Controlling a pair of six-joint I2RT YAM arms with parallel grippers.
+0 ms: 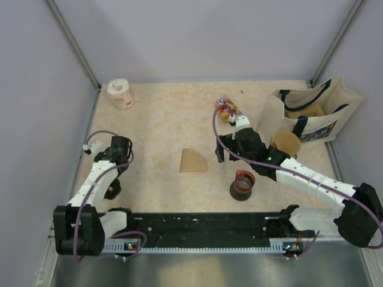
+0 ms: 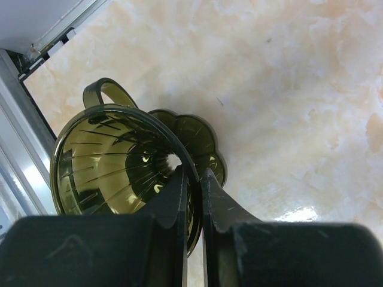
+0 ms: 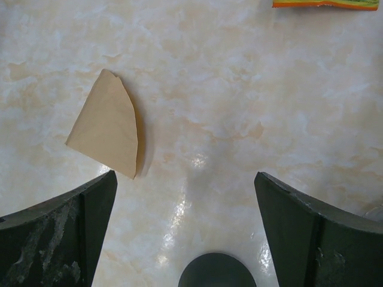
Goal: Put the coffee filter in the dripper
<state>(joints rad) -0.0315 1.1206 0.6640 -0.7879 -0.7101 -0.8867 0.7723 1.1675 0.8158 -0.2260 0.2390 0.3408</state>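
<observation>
The dripper (image 2: 114,161) is a translucent olive-brown cone with a small handle, lying near the table's left rail; it shows as a dark shape in the top view (image 1: 112,191). My left gripper (image 2: 192,179) is shut on the dripper's rim, one finger inside the cone and one outside; from above it (image 1: 115,174) is at the left. The coffee filter (image 1: 193,161), a flat tan paper wedge, lies mid-table and also shows in the right wrist view (image 3: 108,125). My right gripper (image 3: 185,197) is open and empty, just right of the filter, seen from above (image 1: 222,153).
A black cup with a red rim (image 1: 242,185) stands under the right arm. A tote bag (image 1: 311,113) and a brown disc (image 1: 285,143) are at the back right. A snack packet (image 1: 227,109) and a paper roll (image 1: 121,93) lie at the back.
</observation>
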